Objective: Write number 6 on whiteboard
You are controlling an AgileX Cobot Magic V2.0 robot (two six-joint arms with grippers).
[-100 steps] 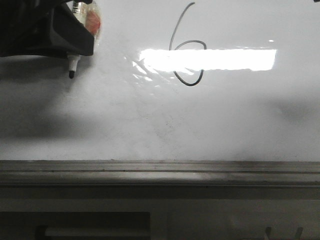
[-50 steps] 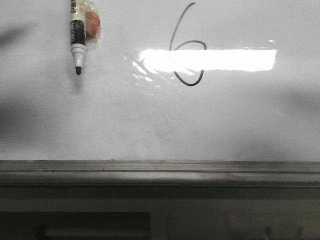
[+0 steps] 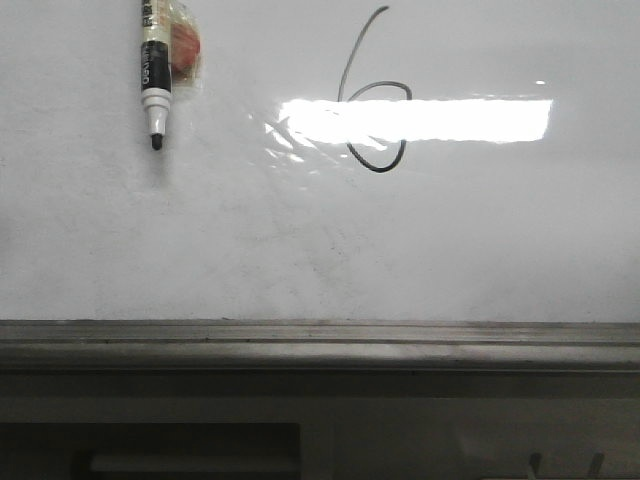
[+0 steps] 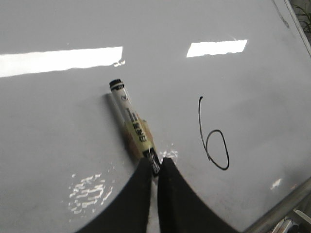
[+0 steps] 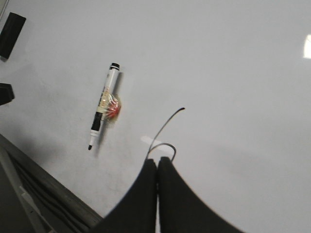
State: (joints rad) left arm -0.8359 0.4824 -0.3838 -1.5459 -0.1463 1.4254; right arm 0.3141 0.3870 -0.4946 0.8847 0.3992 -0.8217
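The number 6 (image 3: pixel 378 169) is a thin dark line on the whiteboard (image 3: pixel 300 250), a tall slanted stroke with a loop at its base. It also shows in the left wrist view (image 4: pixel 199 116) and the right wrist view (image 5: pixel 167 124). A black-and-white marker (image 3: pixel 154 75) lies free on the board left of it, tip bare, with a clear orange-red wrap (image 3: pixel 185 45) on its barrel. My left gripper (image 4: pixel 155 162) hovers above the marker (image 4: pixel 131 121), jaws nearly together, holding nothing. My right gripper (image 5: pixel 157 161) is shut and empty above the 6's loop. Neither gripper shows in the front view.
A grey metal ledge (image 3: pixel 320 340) runs along the board's near edge. Two black objects (image 5: pixel 10 28) (image 5: pixel 4 93) sit at the edge of the right wrist view, beyond the marker (image 5: pixel 103 104). Bright light reflections lie across the board (image 3: pixel 420 118).
A second ago my left gripper covered the marker at the front view's top left. It has since withdrawn out of that view, leaving the marker lying on the board. The 6 is unchanged.
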